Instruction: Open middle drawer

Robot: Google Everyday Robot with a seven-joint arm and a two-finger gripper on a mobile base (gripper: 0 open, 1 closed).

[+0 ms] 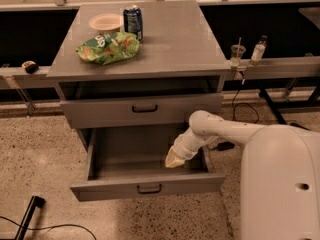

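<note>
Speckled stone flooring runs under a grey desk (170, 44) whose cabinet fills the middle of the view. The middle drawer (110, 189) is pulled well out toward 6 o'clock, its bare grey inside in plain sight and its small black bar handle (149, 188) at the centre of the front panel. Inside it, toward the 3 o'clock end, sits the hand (175, 158), a pale yellowish tip low over the drawer floor near the right wall; whether it is open or closed I cannot tell, and I cannot tell if it touches the drawer. From the hand a white arm (220, 129) bends up and away toward 4 o'clock, to the robot's large white body (280, 184) at the lower right. At 12 o'clock from the open drawer, the drawer above (100, 115) is partly open, with its own black handle (145, 108) centred. On the desk top, toward 11 o'clock, a green snack bag (107, 48) lies flat; just behind it stand a pale bowl (105, 22) and, beside that at 3 o'clock, an upright blue can (133, 20). Off the desk at 2 o'clock, a ledge (290, 66) carries a clear cup with a straw (237, 54) and a small bottle (257, 49) side by side. At 9 o'clock, on the left ledge, lies a small dark object (30, 65). Low at 7 o'clock, a black bar (27, 216) and a thin cable (55, 228) lie on the floor.
</note>
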